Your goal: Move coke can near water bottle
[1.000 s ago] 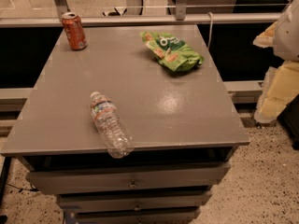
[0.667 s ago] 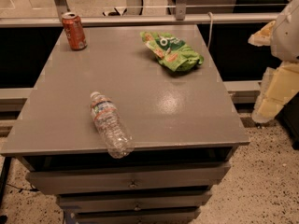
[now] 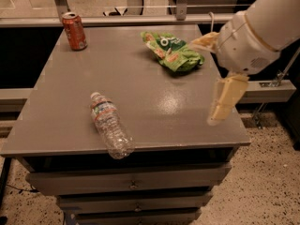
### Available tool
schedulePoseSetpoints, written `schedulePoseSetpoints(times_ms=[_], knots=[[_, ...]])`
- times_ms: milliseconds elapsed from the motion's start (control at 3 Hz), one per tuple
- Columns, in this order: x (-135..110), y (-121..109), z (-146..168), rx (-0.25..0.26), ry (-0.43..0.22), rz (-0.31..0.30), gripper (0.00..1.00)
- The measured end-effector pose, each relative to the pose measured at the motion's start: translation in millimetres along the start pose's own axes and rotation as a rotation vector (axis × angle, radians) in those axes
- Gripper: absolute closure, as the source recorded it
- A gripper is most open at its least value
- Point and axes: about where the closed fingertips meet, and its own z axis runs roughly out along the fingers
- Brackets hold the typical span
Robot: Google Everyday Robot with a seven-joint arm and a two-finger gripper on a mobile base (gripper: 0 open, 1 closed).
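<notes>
The coke can [image 3: 75, 31] stands upright at the far left corner of the grey table [image 3: 154, 107]. The water bottle [image 3: 110, 125] lies on its side near the front edge, left of centre, with its cap pointing away and its base overhanging the edge a little. My gripper [image 3: 202, 82] hangs over the right side of the table with its two cream fingers [image 3: 224, 100] spread wide and nothing between them. It is far from both the can and the bottle.
A green chip bag [image 3: 174, 51] lies at the far right of the table, just left of the gripper. Drawers [image 3: 131, 184] sit under the tabletop. A railing and glass run behind the table. Speckled floor lies to the right.
The arm has swung in from the right edge of the view to over the table's right side. The can, bottle and bag have not moved.
</notes>
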Motion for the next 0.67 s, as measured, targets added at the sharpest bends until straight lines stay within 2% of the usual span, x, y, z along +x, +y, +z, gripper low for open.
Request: schedulePoseSetpoints(times_ms=[333,667], knots=[[-48.8,-14.6,34.6,-0.053,-0.183,-0.22,0.0],[-90.1,-20.2,53.9,-0.094,-0.346,-0.423,0.0]])
